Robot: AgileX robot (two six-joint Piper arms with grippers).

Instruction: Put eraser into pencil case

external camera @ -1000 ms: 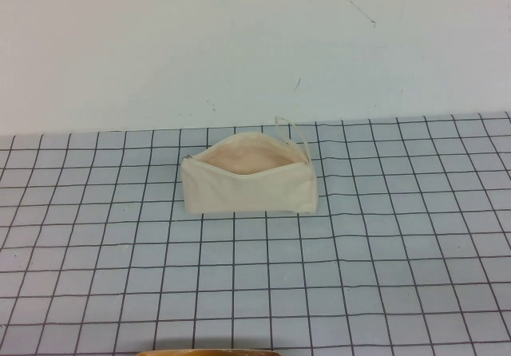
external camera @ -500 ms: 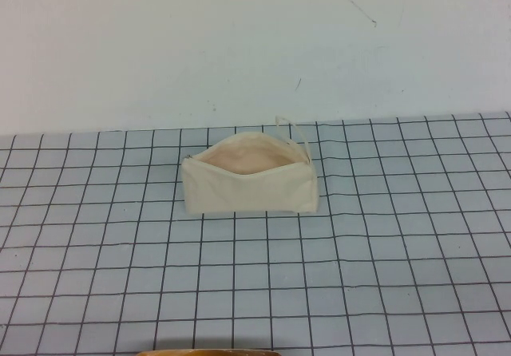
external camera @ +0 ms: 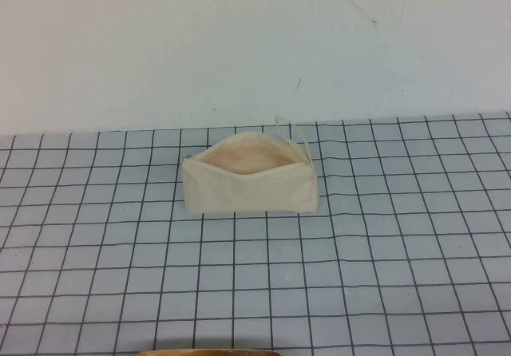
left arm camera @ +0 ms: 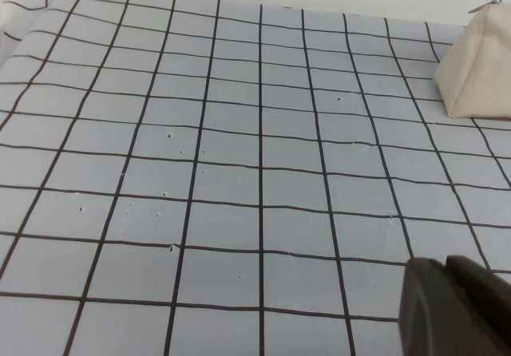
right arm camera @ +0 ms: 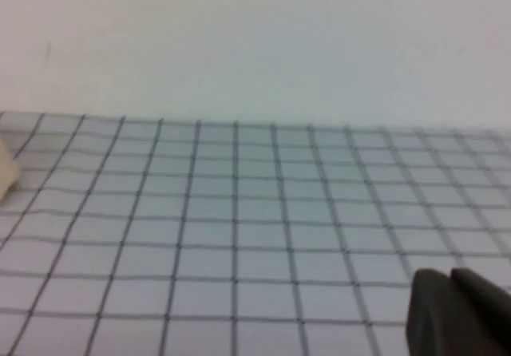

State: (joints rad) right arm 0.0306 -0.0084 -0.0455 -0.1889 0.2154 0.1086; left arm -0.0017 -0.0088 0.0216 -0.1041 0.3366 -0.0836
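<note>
The pencil case (external camera: pixel 249 182), a cream-white fabric pouch, stands on the grid mat with its zip open, showing the pinkish-beige lining and a cord loop at its right end. One end of it shows in the left wrist view (left arm camera: pixel 477 67), and a sliver in the right wrist view (right arm camera: pixel 5 172). The eraser is not in view. My left gripper (left arm camera: pixel 447 292) is shut and empty, high over the mat, well away from the pouch. My right gripper (right arm camera: pixel 449 288) is shut and empty, also over the mat. Neither gripper shows in the high view.
A grey mat with a black grid (external camera: pixel 359 276) covers the table up to a white wall (external camera: pixel 239 45). A curved tan edge (external camera: pixel 207 353) shows at the near edge of the high view.
</note>
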